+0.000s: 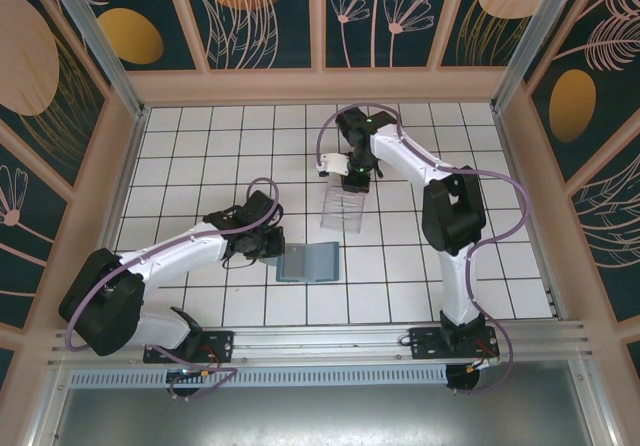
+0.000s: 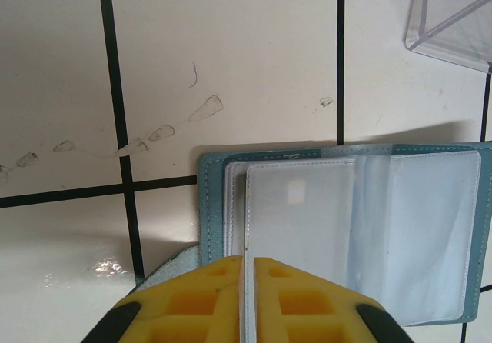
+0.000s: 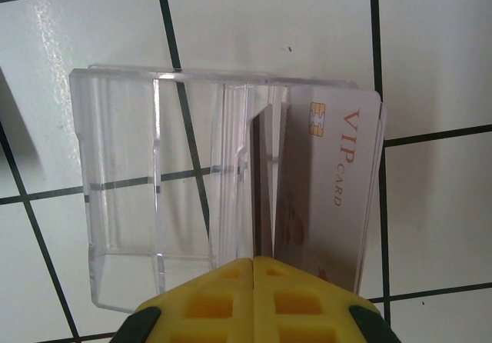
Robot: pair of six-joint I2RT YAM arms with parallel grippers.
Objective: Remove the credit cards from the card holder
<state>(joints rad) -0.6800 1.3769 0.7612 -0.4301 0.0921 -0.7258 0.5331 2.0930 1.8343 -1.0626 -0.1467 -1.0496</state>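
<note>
Yellow pads of your left gripper (image 2: pixel 247 297) are clamped on the near edge of a clear sleeve (image 2: pixel 307 220). The grip looks meant to pin the wallet (image 2: pixel 215 181), not to pull anything.

- Wallet: lies open and flat on the tile (image 2: pixel 254 51), teal rim showing round the sleeves. It sits near the front of the table, just beside your left wrist.
- Sleeves: those that show look empty. Glare on the top one, so not certain.
- Near it: pale smudges (image 2: pixel 161 134) on the tile to the left, harmless. No loose item between wallet and tray.

Farther out:

- Tray (image 3: pixel 123 189): clear plastic with upright dividers, apart from the wallet.
- White card (image 3: pixel 330 197): marked VIP, stands on edge in the tray's right-hand slot, leaning on the wall.
- Black card (image 3: pixel 261 181): edge-on, just beside the white one and in line with the finger seam.
- Right gripper (image 3: pixel 254 297): clenched, apparently on that black card, holding it upright so that it slides between divider and white card.

Judgement: both cards are out of the wallet and the black one wants seating and release.

In your way: the divider left of the slot and the white card's face. It is a narrow gap, and a tilted card may catch or tip its neighbour.
</note>
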